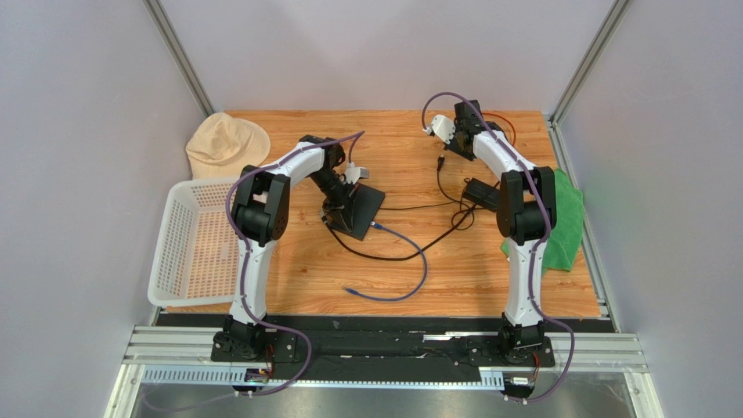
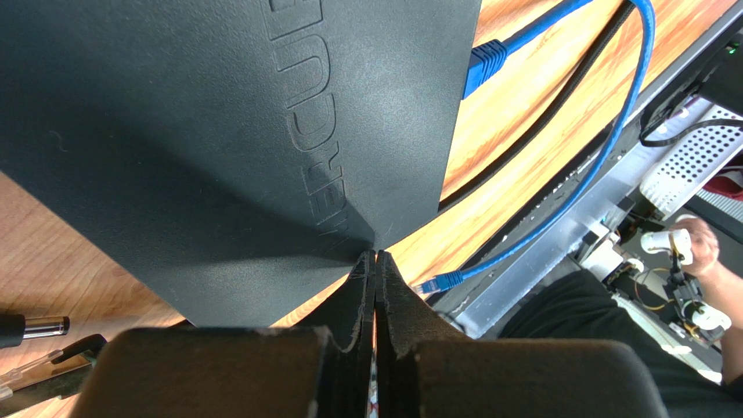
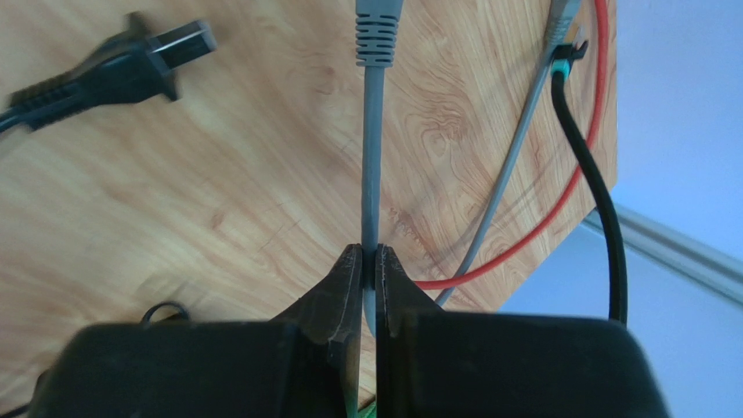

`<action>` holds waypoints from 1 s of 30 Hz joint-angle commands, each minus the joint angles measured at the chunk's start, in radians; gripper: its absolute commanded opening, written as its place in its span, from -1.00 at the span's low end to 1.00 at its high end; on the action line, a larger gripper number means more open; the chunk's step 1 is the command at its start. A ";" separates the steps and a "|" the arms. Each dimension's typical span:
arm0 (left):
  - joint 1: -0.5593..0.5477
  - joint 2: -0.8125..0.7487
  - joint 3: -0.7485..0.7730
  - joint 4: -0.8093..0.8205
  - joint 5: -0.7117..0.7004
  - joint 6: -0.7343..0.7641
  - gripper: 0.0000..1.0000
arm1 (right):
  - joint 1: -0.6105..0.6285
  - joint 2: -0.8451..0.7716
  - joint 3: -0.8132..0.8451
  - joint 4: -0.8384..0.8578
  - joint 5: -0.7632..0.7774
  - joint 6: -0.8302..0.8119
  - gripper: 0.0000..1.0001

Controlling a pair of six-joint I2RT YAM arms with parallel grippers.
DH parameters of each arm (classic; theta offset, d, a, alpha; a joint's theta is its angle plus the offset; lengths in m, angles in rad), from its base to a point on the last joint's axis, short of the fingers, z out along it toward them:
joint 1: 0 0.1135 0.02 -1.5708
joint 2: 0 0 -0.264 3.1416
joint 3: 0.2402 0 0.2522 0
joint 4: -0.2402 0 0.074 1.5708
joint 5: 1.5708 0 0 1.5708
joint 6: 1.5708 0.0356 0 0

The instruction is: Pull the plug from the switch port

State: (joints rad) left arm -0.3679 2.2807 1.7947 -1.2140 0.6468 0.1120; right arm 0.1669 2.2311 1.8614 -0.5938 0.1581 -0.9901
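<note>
The flat black switch box (image 1: 362, 205) lies mid-table and fills the left wrist view (image 2: 218, 131). The blue plug (image 2: 485, 64) sits against the box's narrow edge where the switch port is; the socket itself is hidden behind it (image 1: 376, 225). The blue cable (image 1: 417, 261) loops to a free end (image 2: 436, 283). My left gripper (image 2: 377, 254) is shut, its tips touching a corner of the box (image 1: 336, 212). At the far right, my right gripper (image 3: 372, 251) is shut on a grey cable (image 3: 371, 174), away from the box (image 1: 446, 135).
A black power plug (image 3: 131, 61) with its adapter brick (image 1: 484, 193) lies near the right arm. Red (image 3: 558, 200) and black (image 3: 602, 218) cables run by the table's far edge. A white basket (image 1: 187, 244) and beige hat (image 1: 227, 144) sit left, a green cloth (image 1: 565, 218) right.
</note>
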 commanded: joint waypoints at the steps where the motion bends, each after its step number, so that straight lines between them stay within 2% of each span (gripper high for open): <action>1: -0.011 0.062 0.000 0.116 -0.127 0.034 -0.99 | -0.004 0.067 0.148 -0.050 0.150 0.160 -1.00; 3: -0.011 0.062 -0.001 0.117 -0.127 0.035 -1.00 | -0.004 0.097 0.212 -0.073 0.162 0.267 -0.94; 4: -0.011 0.062 -0.001 0.117 -0.127 0.035 -0.99 | -0.003 0.108 0.235 -0.099 0.164 0.304 -0.80; 5: -0.011 0.062 -0.003 0.117 -0.127 0.035 -0.99 | -0.001 0.120 0.260 -0.116 0.144 0.338 -0.60; 6: -0.011 0.062 -0.001 0.116 -0.127 0.034 -0.99 | 0.000 0.124 0.277 -0.133 0.129 0.393 -0.26; 9: -0.011 0.060 -0.003 0.117 -0.124 0.040 -0.95 | 0.022 0.101 0.288 -0.184 0.032 0.435 -0.07; 12: -0.011 0.060 -0.003 0.107 -0.113 0.067 -0.76 | 0.051 0.049 0.248 -0.196 -0.034 0.456 0.04; 15: -0.008 0.039 0.025 0.082 -0.090 0.087 -0.68 | 0.063 -0.004 0.243 -0.227 -0.144 0.536 0.05; 19: 0.026 -0.079 0.064 0.074 -0.027 0.087 -0.60 | 0.072 -0.071 0.199 -0.310 -0.386 0.692 0.10; 20: 0.047 -0.102 0.061 0.074 -0.033 0.086 -0.57 | 0.083 -0.099 0.147 -0.319 -0.481 0.730 0.10; 23: 0.092 -0.182 0.010 0.090 -0.099 0.077 -0.42 | 0.126 -0.128 0.072 -0.356 -0.598 0.757 0.00; 26: 0.122 -0.213 -0.089 0.119 -0.196 0.074 -0.37 | 0.181 -0.100 0.025 -0.386 -0.633 0.763 -0.27; 27: 0.126 -0.205 -0.116 0.108 -0.217 0.072 -0.37 | 0.192 -0.088 0.019 -0.394 -0.638 0.769 -0.45; 30: 0.132 -0.187 -0.184 0.126 -0.234 0.060 -0.42 | 0.236 -0.044 0.002 -0.390 -0.652 0.783 -0.69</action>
State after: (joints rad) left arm -0.2352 2.1021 1.6939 -1.1198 0.4877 0.1635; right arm 0.3511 2.1384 1.8935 -0.9478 -0.3985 -0.2630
